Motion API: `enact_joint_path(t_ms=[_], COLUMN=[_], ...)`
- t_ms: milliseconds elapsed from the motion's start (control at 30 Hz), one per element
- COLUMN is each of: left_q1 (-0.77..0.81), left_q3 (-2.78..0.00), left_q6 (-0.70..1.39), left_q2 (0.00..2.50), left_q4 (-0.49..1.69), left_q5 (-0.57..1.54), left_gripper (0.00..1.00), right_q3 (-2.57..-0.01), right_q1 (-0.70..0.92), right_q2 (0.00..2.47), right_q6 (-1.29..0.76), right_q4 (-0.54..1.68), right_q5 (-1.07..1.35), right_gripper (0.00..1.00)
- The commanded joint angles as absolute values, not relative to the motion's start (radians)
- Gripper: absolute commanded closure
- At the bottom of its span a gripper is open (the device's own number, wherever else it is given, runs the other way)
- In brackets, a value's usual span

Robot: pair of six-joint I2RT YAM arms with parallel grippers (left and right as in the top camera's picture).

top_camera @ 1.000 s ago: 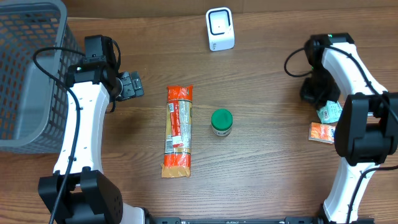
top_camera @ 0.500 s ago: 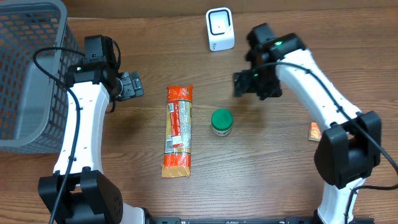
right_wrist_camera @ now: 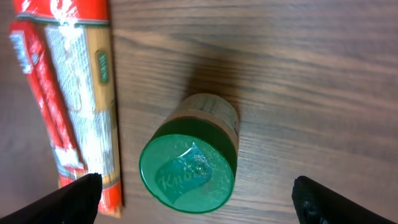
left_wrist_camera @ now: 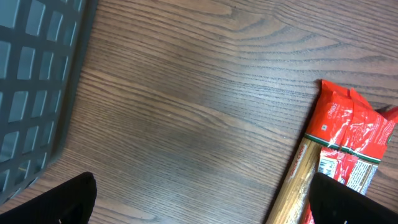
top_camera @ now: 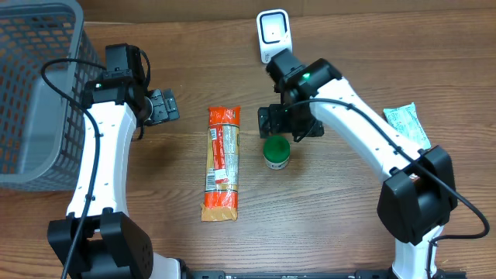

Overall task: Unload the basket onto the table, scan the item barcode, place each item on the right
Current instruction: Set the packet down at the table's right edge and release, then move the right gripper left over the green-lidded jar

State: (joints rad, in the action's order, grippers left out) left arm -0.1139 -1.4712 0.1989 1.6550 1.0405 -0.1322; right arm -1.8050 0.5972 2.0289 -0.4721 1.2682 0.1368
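A small jar with a green lid (top_camera: 276,152) stands upright mid-table, and its lid (right_wrist_camera: 189,165) fills the lower middle of the right wrist view. My right gripper (top_camera: 281,124) hovers just behind and above it, open, its gap (right_wrist_camera: 198,202) spanning the lid with nothing held. A long red-and-orange spaghetti pack (top_camera: 222,161) lies flat to the left of the jar. My left gripper (top_camera: 164,106) stands open and empty over bare wood (left_wrist_camera: 205,208), the pack's end (left_wrist_camera: 339,162) at its right finger. A white barcode scanner (top_camera: 273,36) stands at the back.
A grey mesh basket (top_camera: 31,93) fills the back left corner, its wall (left_wrist_camera: 31,74) close to my left gripper. A pale green packet (top_camera: 407,124) lies flat near the right edge behind my right arm's elbow.
My right arm has swung from the far right to the middle, over the jar, and its gripper has gone from shut to open. The left arm has not moved.
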Motion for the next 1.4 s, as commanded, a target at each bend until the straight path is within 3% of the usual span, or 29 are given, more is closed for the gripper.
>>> enact_joint_path(t_ms=[0, 233, 333, 433, 900, 1167, 1367], left_q1=[-0.118, -0.118, -0.118, -0.118, -0.118, -0.118, -0.118], left_q3=[-1.465, -1.465, -1.465, -1.465, -1.465, -1.465, -1.465], left_q6=[0.190, 0.190, 0.190, 0.190, 0.190, 0.190, 0.190], left_q2=[1.656, 1.656, 1.656, 1.656, 1.656, 1.656, 1.656], left_q4=[1.040, 1.040, 1.040, 1.040, 1.039, 1.039, 1.040], left_q5=[-0.138, -0.138, -0.138, -0.138, -0.138, -0.138, -0.138], left_gripper=[0.00, 0.00, 0.00, 0.00, 0.00, 0.00, 0.00], right_q3=[-1.784, -1.779, -1.779, -1.779, -1.765, -1.676, -1.649], right_q1=[0.638, 0.710, 0.728, 0.732, 0.733, 0.734, 0.735], right_q2=[2.005, 2.005, 2.005, 2.005, 2.006, 2.006, 2.006], right_q6=[-0.755, -0.902, -0.902, -0.902, -1.006, -1.025, -1.021], right_q4=[1.259, 1.174, 1.160, 1.174, 1.223, 1.136, 1.112], right_q5=[0.002, 0.016, 0.010, -0.014, -0.124, -0.134, -0.132], right_gripper=[0.00, 0.00, 0.16, 0.21, 0.14, 0.08, 0.14])
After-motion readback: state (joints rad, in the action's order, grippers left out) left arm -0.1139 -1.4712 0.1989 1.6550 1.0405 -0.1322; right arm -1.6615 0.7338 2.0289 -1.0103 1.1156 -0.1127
